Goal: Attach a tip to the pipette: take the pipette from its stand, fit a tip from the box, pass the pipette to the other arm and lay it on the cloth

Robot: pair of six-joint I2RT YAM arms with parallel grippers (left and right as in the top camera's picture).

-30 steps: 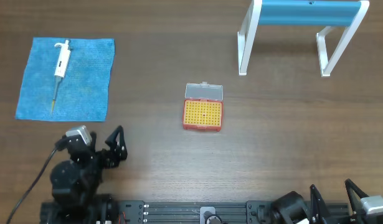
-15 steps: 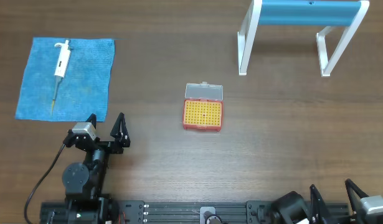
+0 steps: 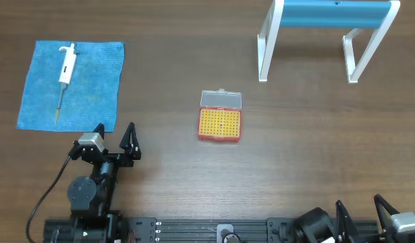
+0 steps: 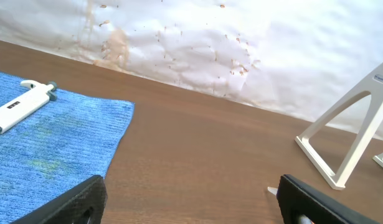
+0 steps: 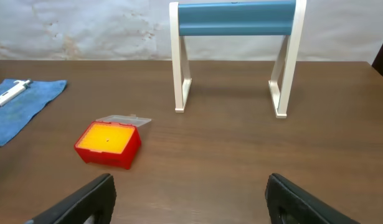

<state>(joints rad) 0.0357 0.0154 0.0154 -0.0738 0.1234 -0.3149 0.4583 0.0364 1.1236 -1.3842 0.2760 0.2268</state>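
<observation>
Brown table (image 3: 295,148), stained white wall (image 4: 210,43) behind. The pipette (image 3: 67,65) lies on the blue cloth (image 3: 92,88) beyond the wide-open left claw (image 3: 115,131), which has turned forward since a second ago; the right claw (image 3: 361,214) is also wide.

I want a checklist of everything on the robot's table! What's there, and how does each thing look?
Surface: brown wooden table, no spills seen.
Job's things: pipette lies on the blue cloth with a yellow tip fitted; tip box stands open mid-table, apart from the cloth; stand is empty at the far right.
Clutter: nothing seen.
Grippers: left gripper is near the cloth's corner, jaws open, empty; right gripper is by its base, jaws open, empty.
Cables: black cable curves beside the left arm.
Surroundings: pale, stained wall behind the table.
</observation>
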